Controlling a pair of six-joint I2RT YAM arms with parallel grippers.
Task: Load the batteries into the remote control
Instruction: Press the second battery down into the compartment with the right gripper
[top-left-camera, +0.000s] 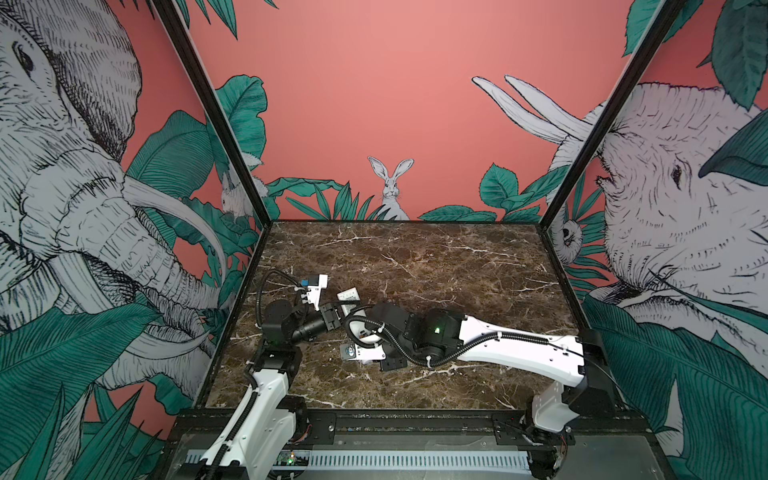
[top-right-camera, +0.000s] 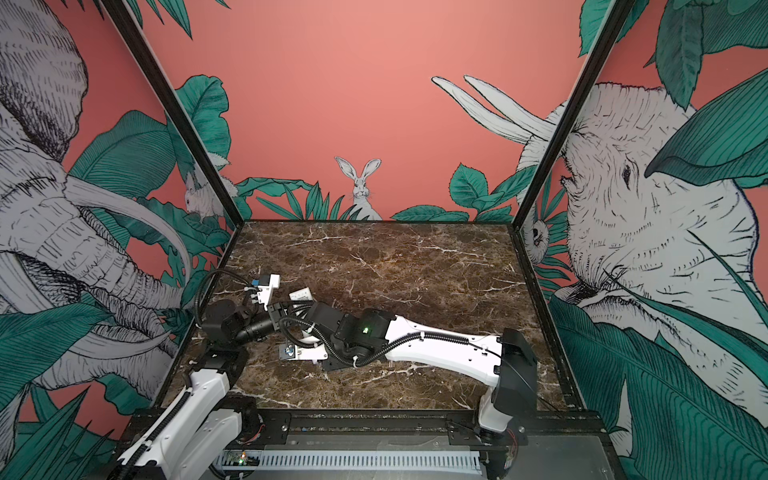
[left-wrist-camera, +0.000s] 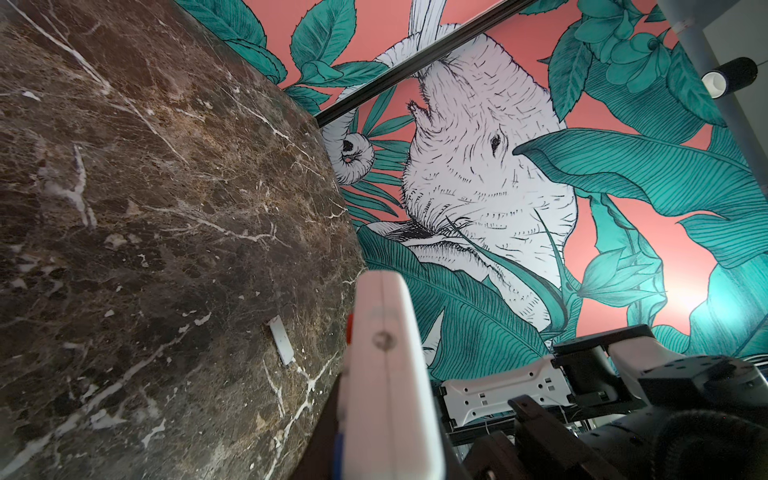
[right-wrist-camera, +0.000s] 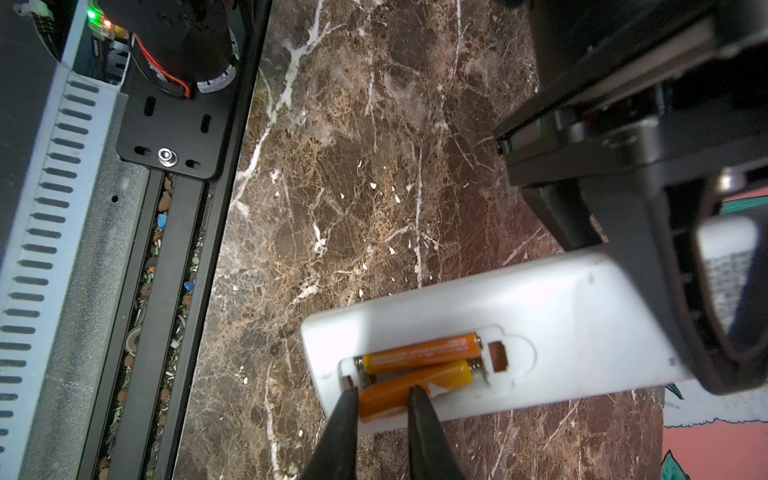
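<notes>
Orange battery (right-wrist-camera: 440, 376) askew on remote (right-wrist-camera: 561, 316) rim; marble (right-wrist-camera: 374, 187) beside

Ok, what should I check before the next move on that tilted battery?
1. Left gripper holding the remote control: ok.
2. Upper battery seated flat: ok.
3. Lower battery seated: not ok, one end rides up over the opening's edge.
4. Right gripper at the lower battery: ok, its fingers flank the raised end.
5. Right gripper's hold on it: cannot tell.
6. Battery polarity: cannot tell.
</notes>
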